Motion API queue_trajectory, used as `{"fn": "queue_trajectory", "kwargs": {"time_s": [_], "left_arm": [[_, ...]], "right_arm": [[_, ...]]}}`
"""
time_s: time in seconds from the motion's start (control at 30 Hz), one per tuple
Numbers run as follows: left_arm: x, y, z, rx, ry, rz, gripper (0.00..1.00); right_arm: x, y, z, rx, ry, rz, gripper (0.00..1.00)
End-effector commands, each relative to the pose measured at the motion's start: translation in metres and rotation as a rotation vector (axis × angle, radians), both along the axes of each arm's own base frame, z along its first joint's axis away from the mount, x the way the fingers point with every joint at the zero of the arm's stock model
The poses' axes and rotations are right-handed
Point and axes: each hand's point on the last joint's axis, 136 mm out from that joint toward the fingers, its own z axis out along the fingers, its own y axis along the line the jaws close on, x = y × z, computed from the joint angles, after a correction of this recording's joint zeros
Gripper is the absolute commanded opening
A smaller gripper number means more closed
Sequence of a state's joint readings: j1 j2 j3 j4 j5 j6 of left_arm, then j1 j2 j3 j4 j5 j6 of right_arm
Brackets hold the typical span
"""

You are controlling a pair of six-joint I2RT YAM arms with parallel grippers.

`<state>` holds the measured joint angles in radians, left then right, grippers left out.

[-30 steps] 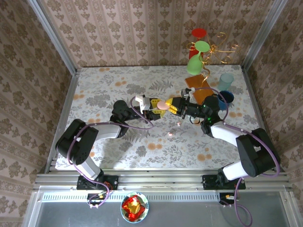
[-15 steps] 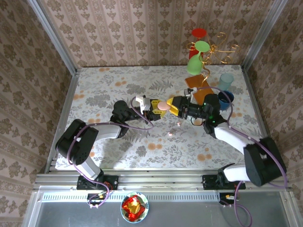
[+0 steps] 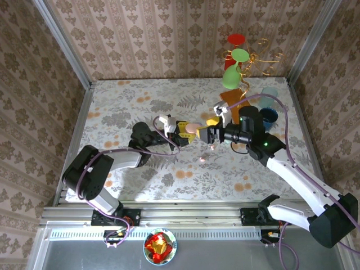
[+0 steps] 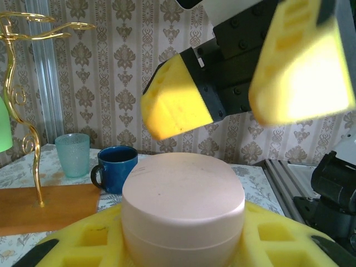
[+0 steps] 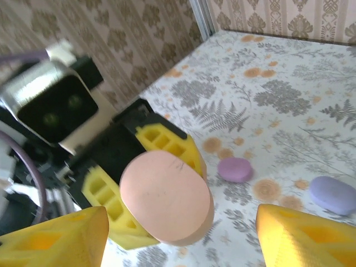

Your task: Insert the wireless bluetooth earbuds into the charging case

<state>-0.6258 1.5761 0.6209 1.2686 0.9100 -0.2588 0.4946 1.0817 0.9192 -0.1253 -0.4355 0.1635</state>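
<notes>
Earbuds (image 3: 212,147) not in yet. Two small pinkish ones lie loose on the table (image 3: 169,180), on the near side of the grippers and apart from each other. The right wrist view also has two small lilac pieces (image 5: 234,169) flat on the table past the case. They're likely buds too, but I can't match them to the pinkish pair.

Charging case (image 4: 183,194): round, pale pink, held up off the table. The left gripper (image 3: 187,130) has it clamped between its yellow pads (image 4: 267,233). The lid reads as closed in both wrist views: there's a seam round the body and no gap.

Right gripper (image 4: 239,92): fingers spread wide with nothing between them. It hangs just above and in front of the case, not touching it as far as I can see.

Status, my read: early.
- **Done:** the case is secured, nothing else.
- **Left:** get the lid open, pick each bud off the table, seat it in its slot, close up.
- **Unknown:** whether any bud is already inside, since the lid is down.
</notes>
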Motion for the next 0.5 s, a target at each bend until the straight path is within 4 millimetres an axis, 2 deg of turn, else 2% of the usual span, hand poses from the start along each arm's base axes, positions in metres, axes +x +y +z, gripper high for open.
{"fn": "queue_trajectory", "kwargs": {"time_s": [0.0,0.2,0.33,0.47], "left_arm": [[-0.012,0.002,0.017,-0.036,-0.054,-0.016,0.23],[-0.016,-0.001,0.018,-0.037,-0.064,-0.037,0.22],[-0.018,-0.003,0.023,-0.042,-0.056,-0.062,0.21],[-0.014,-0.003,0.024,-0.046,-0.047,-0.047,0.21]], "right_arm": [[0.008,-0.011,-0.006,-0.180,-0.153,-0.028,0.71],[0.013,-0.002,-0.010,-0.201,-0.158,-0.019,0.71],[0.023,-0.005,-0.014,-0.194,-0.159,-0.077,0.71],[0.017,-0.001,-0.008,-0.171,-0.180,-0.043,0.71]]}}
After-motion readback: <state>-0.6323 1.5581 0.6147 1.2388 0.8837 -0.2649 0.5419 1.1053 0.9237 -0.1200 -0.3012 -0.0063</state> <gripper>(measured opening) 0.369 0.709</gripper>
